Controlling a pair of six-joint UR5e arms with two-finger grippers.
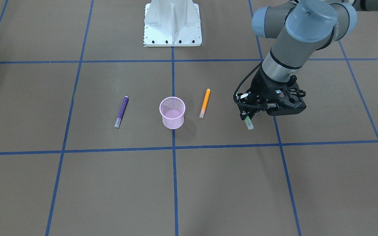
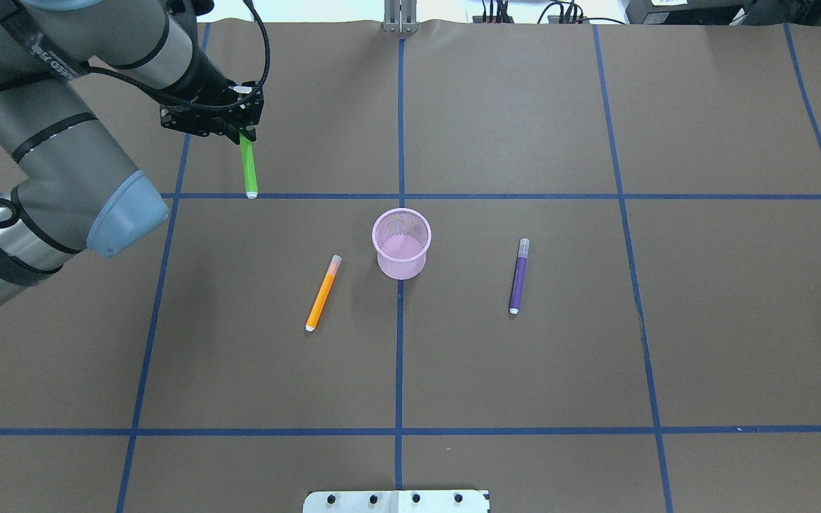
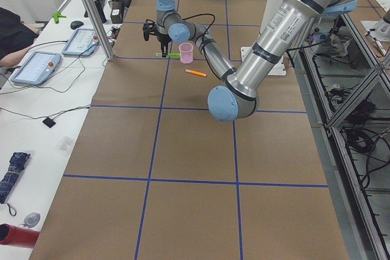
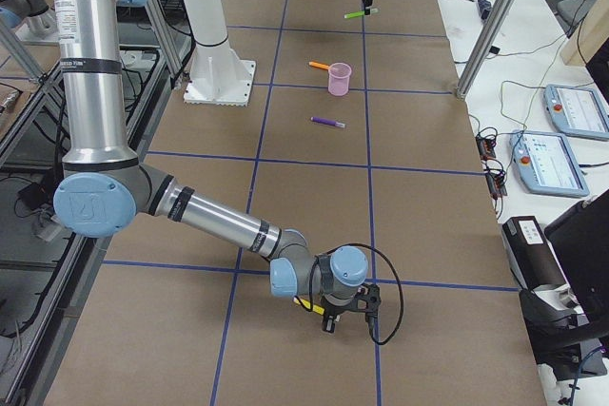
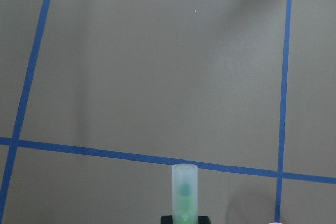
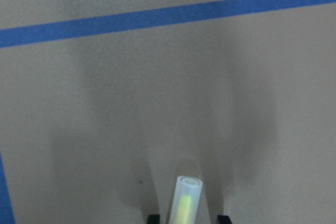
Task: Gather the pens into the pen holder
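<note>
left fingers [image 2: 239, 134] clenching green pen [image 2: 248, 167] well apart from pink mesh pen holder [image 2: 401, 244] | right fingers [image 6: 153, 217] flanking yellow pen [image 6: 185, 203], cannot tell if gripping | orange pen [image 2: 322, 292], purple pen [image 2: 519, 276] lying on tabletop [image 2: 596, 356] either side of holder

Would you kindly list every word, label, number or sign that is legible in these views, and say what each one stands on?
White lettering on the left arm's grey forearm: too blurred to read.
Label on the right arm's silver tube: too small to read.
No text shows on the pink round wire-mesh cup.
</note>
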